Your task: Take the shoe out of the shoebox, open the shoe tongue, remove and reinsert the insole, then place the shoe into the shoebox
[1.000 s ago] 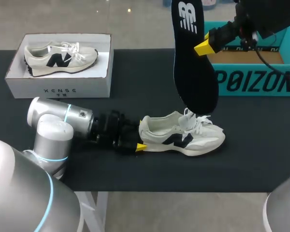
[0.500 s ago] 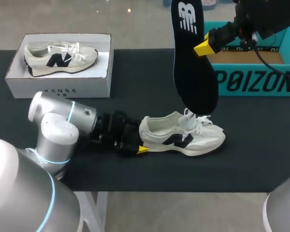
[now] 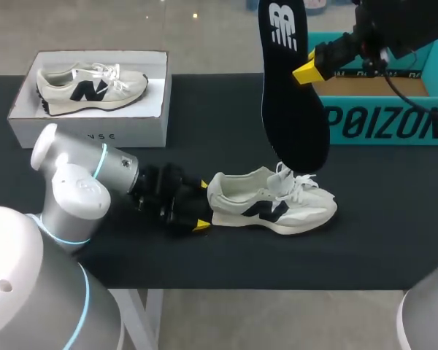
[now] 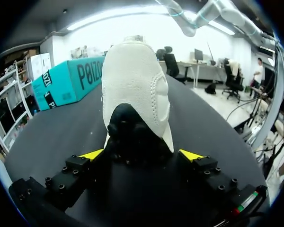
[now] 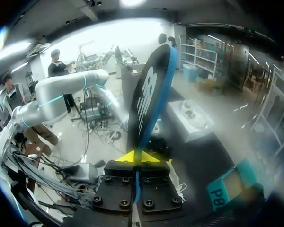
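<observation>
A cream sneaker with a dark logo (image 3: 271, 205) stands upright on the black table, toe to the right. My left gripper (image 3: 202, 205) stands open at its heel. In the left wrist view the heel (image 4: 135, 90) sits between the spread yellow fingertips (image 4: 93, 154), which do not clamp it. My right gripper (image 3: 311, 69) is high above the table, shut on the edge of the black insole (image 3: 290, 95). The insole hangs upright, its lower tip just over the sneaker's laces. The right wrist view shows the insole (image 5: 149, 101) pinched between the yellow tips of that gripper (image 5: 137, 156).
A white shoebox (image 3: 87, 125) holding a second matching sneaker (image 3: 91, 86) stands at the back left. A teal cardboard box (image 3: 383, 120) stands at the back right, behind my right arm; it also shows in the left wrist view (image 4: 66, 80).
My left gripper has spread its fingers off the heel and drawn back a little to the left. The sneaker has shifted slightly left. The right arm and insole have not moved.
</observation>
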{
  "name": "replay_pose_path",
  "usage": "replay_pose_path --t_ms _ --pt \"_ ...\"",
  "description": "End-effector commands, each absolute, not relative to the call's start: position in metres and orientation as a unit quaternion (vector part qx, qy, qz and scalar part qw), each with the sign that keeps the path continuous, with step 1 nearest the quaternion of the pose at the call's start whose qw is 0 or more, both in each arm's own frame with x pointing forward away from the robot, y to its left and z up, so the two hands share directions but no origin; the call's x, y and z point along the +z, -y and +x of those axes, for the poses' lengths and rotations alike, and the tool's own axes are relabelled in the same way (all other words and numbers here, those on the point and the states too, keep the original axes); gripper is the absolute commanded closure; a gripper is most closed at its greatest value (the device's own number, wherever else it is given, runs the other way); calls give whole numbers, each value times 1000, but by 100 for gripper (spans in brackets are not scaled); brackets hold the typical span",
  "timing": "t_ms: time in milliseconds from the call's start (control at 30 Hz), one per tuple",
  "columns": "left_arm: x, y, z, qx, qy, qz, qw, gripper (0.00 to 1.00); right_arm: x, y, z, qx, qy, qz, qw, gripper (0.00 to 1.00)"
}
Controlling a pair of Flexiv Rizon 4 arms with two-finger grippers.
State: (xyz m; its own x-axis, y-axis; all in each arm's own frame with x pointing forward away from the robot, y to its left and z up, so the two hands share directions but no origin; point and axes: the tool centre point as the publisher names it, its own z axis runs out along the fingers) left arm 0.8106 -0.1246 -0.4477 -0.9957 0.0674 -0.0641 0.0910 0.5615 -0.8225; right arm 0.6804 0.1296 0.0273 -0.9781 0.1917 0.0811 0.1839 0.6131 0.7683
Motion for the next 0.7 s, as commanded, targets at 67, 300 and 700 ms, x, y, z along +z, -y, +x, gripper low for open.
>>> replay_pose_path --t_ms 67,300,700 --pt "-428 105 807 -426 -903 60 -13 0 28 -131 682 425 -899 104 3 100" --pt "-394 91 804 -299 -950 79 -39 0 28 -131 682 425 -899 104 3 100" --pt "-356 98 800 -172 -981 86 -38 0 28 -131 682 425 -899 104 3 100"
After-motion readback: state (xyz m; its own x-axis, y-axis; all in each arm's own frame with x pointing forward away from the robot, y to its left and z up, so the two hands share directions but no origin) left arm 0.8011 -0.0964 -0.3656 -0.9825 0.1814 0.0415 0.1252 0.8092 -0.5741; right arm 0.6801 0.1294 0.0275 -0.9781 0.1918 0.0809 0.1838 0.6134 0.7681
